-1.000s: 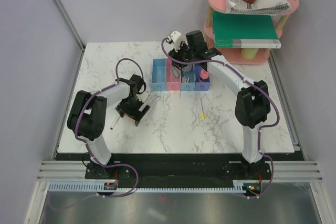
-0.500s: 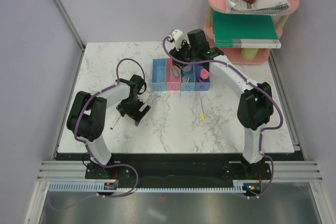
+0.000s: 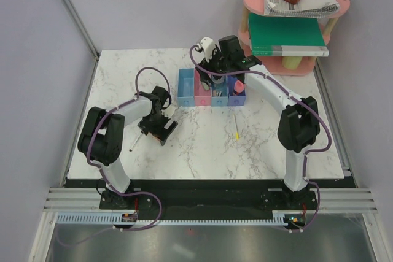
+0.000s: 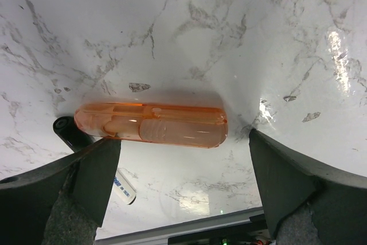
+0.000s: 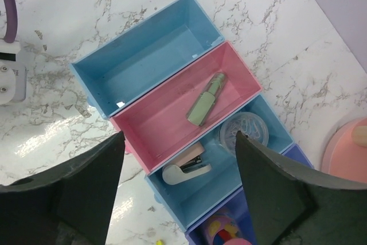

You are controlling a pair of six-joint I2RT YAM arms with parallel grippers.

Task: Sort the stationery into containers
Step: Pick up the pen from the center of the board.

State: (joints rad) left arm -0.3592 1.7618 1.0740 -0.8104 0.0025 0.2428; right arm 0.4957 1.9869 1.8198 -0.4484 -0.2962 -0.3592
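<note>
- The orange stick (image 4: 152,125) lies flat on the counter (image 4: 229,27), crosswise between the fingers (image 4: 63,193) of the left end effector (image 4: 183,156).
- The left end effector is spread wide, one finger past one end of the stick, the stick's other end reaching out beyond the other finger. The finger near the stick's rounded end stands clear of it. At the other end I cannot tell whether finger and stick touch.
- The black pen (image 3: 131,145) lies on the counter just beside the left end effector, on its outer side, away from the containers.
- The containers (image 5: 143,61), a joined row of four bins, sit directly below the right end effector (image 5: 179,139). It hangs over them with its fingers (image 5: 275,187) spread apart and nothing between them.
- The light blue bin at the far end of the row from this end effector holds nothing.
- The pink bin under the middle of the gap holds the green cap-shaped piece (image 5: 206,100), which lies slanted.
- The next light blue bin, nearer the fingers, holds the peach block (image 5: 186,168) and the round clear tape roll, which lie apart.
- The dark blue bin, at the near edge of the wrist view, holds the pink cylinder (image 3: 234,84).
- The thin yellow pen (image 3: 236,128) lies on the counter outside the bins, between the right end effector and its arm's base, well apart from both end effectors.
</note>
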